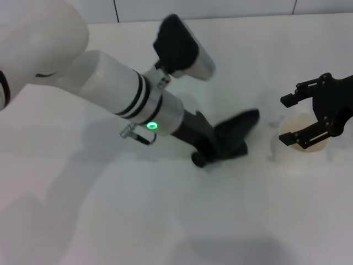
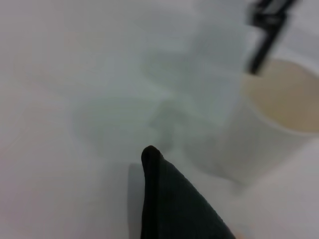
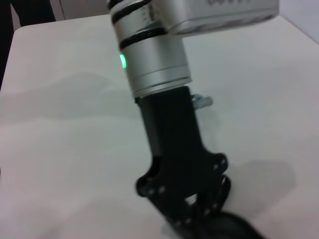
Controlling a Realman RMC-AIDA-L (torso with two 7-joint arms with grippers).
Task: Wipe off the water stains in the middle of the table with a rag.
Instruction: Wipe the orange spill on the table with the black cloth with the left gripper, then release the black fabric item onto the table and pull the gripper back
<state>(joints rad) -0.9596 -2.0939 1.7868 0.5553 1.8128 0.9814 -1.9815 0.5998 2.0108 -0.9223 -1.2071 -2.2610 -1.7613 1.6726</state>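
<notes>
The dark rag (image 1: 238, 132) lies on the white table (image 1: 165, 221) near the middle, and my left gripper (image 1: 212, 148) is shut on its near end, pressing it down. In the left wrist view the rag's tip (image 2: 164, 199) points up and left, with a white paper cup (image 2: 279, 129) off to the right. From the right wrist camera I see the left gripper (image 3: 199, 209) from the front, with the rag (image 3: 234, 226) under it. My right gripper (image 1: 288, 118) hangs open just above the cup (image 1: 300, 144) at the right. I see no water stains; they may be hidden under the rag.
The white paper cup is beige inside and stands a short way right of the rag's tip. My left forearm (image 1: 110, 83) crosses the table from the back left. A tiled wall edge runs along the far side.
</notes>
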